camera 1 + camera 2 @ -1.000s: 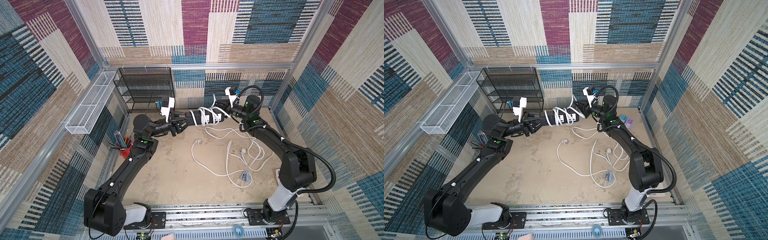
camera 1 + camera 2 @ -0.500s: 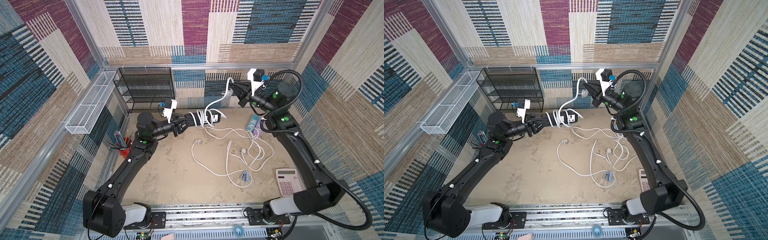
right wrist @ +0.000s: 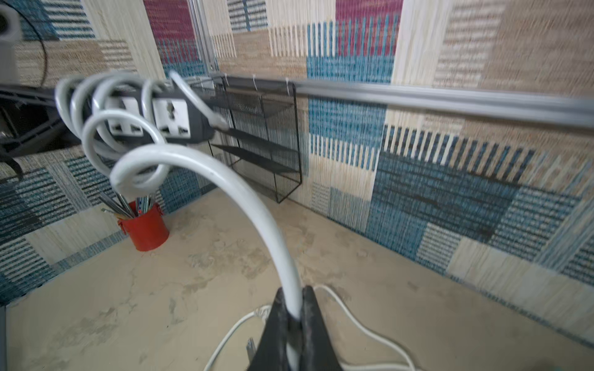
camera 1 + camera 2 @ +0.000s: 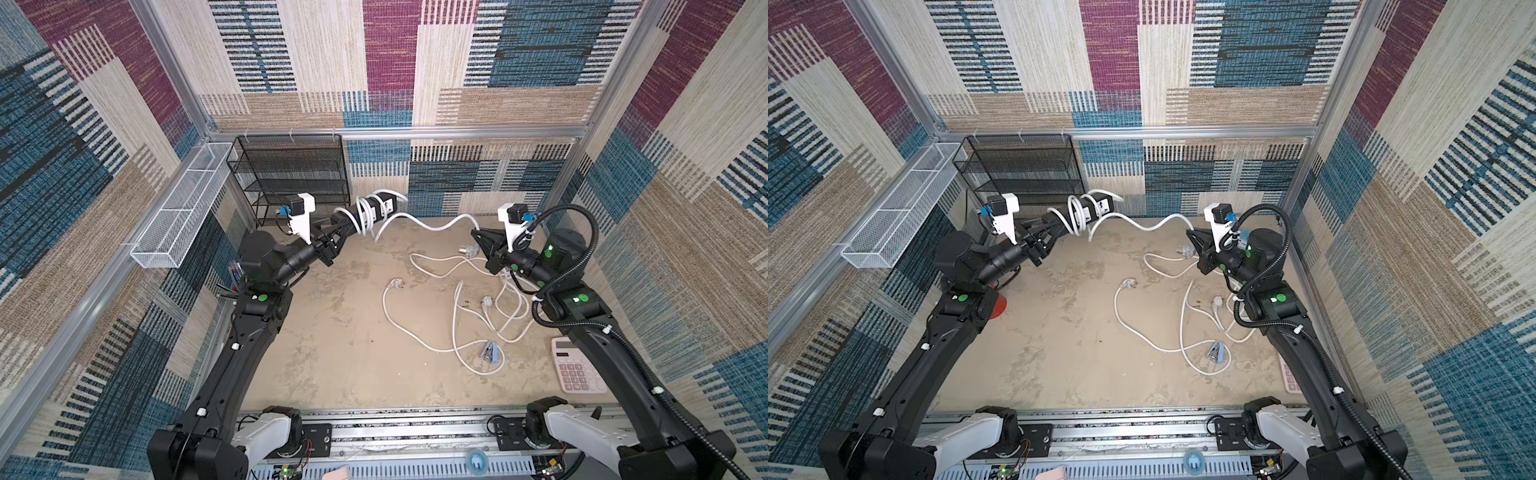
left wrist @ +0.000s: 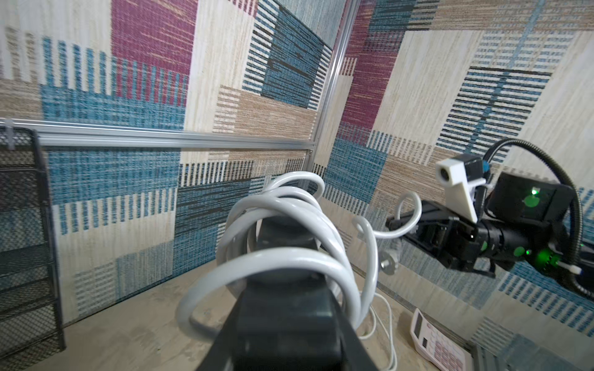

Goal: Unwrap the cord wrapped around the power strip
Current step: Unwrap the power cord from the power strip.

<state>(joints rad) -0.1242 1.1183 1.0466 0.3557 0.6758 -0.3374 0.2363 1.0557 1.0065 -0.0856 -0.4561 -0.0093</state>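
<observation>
Above centre in both top views, the left gripper [image 4: 347,224] clamps one end of the black power strip [image 4: 369,209] aloft, the white cord [image 4: 432,226] coiled round it; at centre right, the right gripper [image 4: 478,235] pinches the cord's loose run.

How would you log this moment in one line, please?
left tool: shut on power strip, aloft | right tool: shut on cord | cord: several loops around power strip | task: unfinished

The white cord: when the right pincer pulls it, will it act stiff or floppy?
Probably springy rather than limp: the cord arches unsupported from the right pincer and holds round coils around the power strip. Its glossy jacket may slip through a loose grip.
</observation>
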